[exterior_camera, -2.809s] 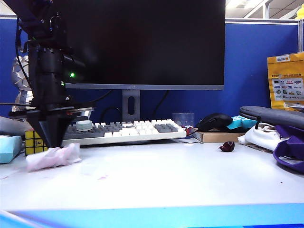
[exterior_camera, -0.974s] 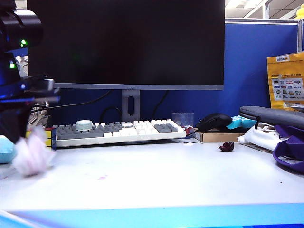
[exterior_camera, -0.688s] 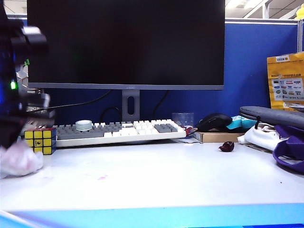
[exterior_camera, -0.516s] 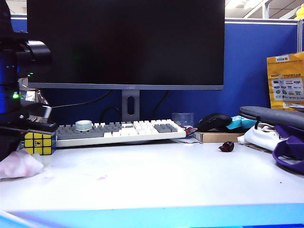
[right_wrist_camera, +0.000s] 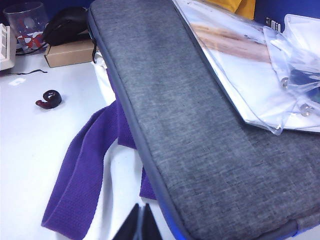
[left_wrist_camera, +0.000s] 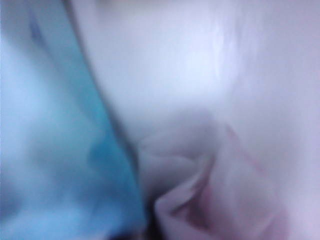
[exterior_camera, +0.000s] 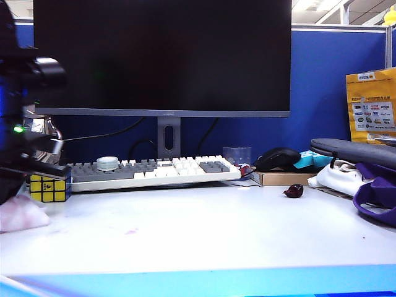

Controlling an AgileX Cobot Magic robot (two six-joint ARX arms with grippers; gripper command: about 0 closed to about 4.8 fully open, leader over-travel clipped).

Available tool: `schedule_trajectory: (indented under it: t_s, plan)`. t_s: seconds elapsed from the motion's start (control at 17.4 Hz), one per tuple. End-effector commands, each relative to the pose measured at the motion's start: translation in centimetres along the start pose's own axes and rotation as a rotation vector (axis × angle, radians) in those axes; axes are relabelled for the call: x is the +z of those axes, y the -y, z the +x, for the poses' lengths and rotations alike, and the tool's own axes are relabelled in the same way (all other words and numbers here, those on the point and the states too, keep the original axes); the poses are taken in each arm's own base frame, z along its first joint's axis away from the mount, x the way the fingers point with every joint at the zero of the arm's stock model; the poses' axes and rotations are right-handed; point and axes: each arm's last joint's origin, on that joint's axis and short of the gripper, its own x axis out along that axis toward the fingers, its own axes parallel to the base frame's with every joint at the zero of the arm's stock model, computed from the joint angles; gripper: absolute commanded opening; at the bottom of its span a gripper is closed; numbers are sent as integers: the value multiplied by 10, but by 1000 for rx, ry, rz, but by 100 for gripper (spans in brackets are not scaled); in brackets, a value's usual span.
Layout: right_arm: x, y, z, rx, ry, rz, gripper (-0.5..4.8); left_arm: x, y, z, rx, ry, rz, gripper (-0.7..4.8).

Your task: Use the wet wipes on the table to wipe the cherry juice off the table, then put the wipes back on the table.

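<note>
The table (exterior_camera: 216,235) is wide and mostly bare toward six o'clock, where its blue front edge runs. The keyboard (exterior_camera: 154,170) closes off twelve o'clock. A grey sleeve (right_wrist_camera: 190,125) and purple strap crowd three o'clock.

The left tool (exterior_camera: 9,189) stands low at nine o'clock, right over the wipes (exterior_camera: 21,213). The wipes lie on the table at its far left, just in front of the cube (exterior_camera: 48,187). Its wrist camera shows a blue packet, bare table and blurred pink-tinged folds (left_wrist_camera: 225,190) pressed close, so I cannot tell whether the fingers grip them or have let go. The right tool (right_wrist_camera: 140,222) hangs over the sleeve with its tips together, holding nothing.

This looks like a re-grip: the wipes rest on the table, so the next move would be to close on them again and go on wiping, with care for the table's left edge close by.

A faint pink fleck of juice (exterior_camera: 131,231) shows toward seven o'clock, with open room all round it. The cherry (exterior_camera: 293,190) sits well apart at two o'clock.
</note>
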Motion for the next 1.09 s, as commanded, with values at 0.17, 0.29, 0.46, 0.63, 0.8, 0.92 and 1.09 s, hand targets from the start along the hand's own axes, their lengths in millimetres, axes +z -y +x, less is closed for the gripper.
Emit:
schedule_trajectory:
  t_s: [0.17, 0.29, 0.46, 0.63, 0.8, 0.92, 1.09]
  plan:
    - [0, 0, 0, -4, 3, -2, 0, -17, -8, -31, -99, -74, 1, 271]
    - [0, 0, 0, -4, 3, -2, 0, -19, -10, -40, -136, -71, -2, 271]
    - [0, 0, 0, -4, 3, -2, 0, -18, -7, -49, -314, -58, -41, 270]
    - [0, 0, 0, -4, 3, -2, 0, -14, -2, -51, -462, -41, -53, 269]
    - [0, 0, 0, -4, 3, -2, 0, -8, -1, -51, -483, 16, -72, 269]
    - [0, 0, 0, -4, 3, -2, 0, -5, 0, -49, -487, 36, -77, 268]
    - [0, 0, 0, -4, 3, -2, 0, -6, 4, -37, -479, -8, -77, 263]
